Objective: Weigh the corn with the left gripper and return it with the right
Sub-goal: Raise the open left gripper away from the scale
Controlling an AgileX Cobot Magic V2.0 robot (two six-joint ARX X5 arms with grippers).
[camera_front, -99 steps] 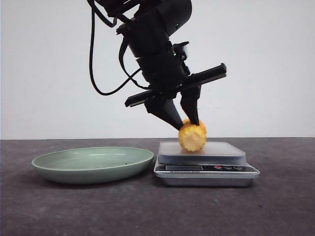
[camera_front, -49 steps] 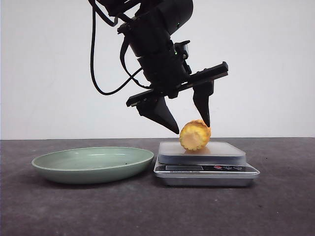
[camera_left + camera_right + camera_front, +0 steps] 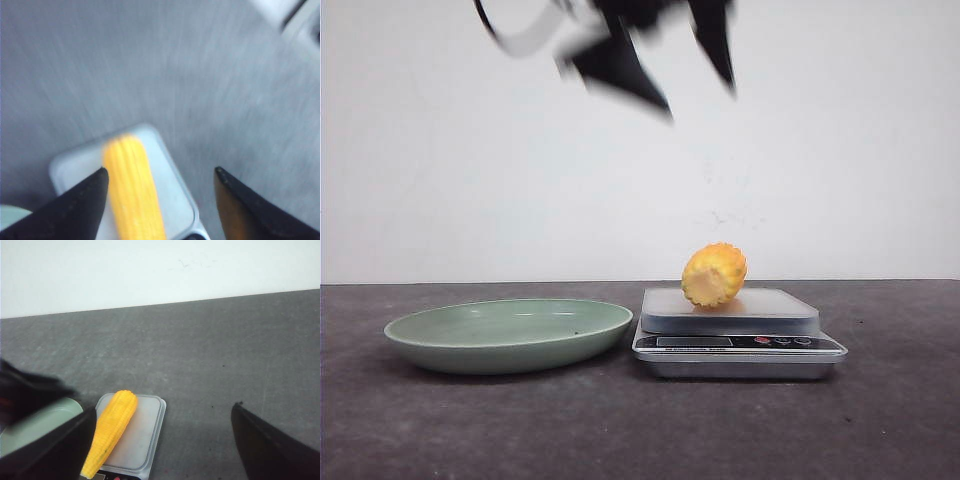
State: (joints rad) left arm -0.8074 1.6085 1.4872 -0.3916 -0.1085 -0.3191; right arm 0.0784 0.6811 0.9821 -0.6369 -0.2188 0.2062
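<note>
The left gripper [image 3: 695, 95] is black, with two pointy fingers [image 3: 620, 70] shaped like long thin wedges. It looks blurry. A dark cable [image 3: 515, 35] curves beside it. The right gripper [image 3: 162, 450] has black pointy fingers [image 3: 265, 447] too.

1. Green plate [image 3: 508, 335]: shallow, resting on the table, just left of the scale
2. Silver scale [image 3: 738, 343]: flat platform, front display strip with buttons
3. Dark grey table [image 3: 640, 430]; white wall [image 3: 840, 150] behind

Yellow corn [image 3: 714, 274] lying on scale [image 3: 735, 325] platform
</note>
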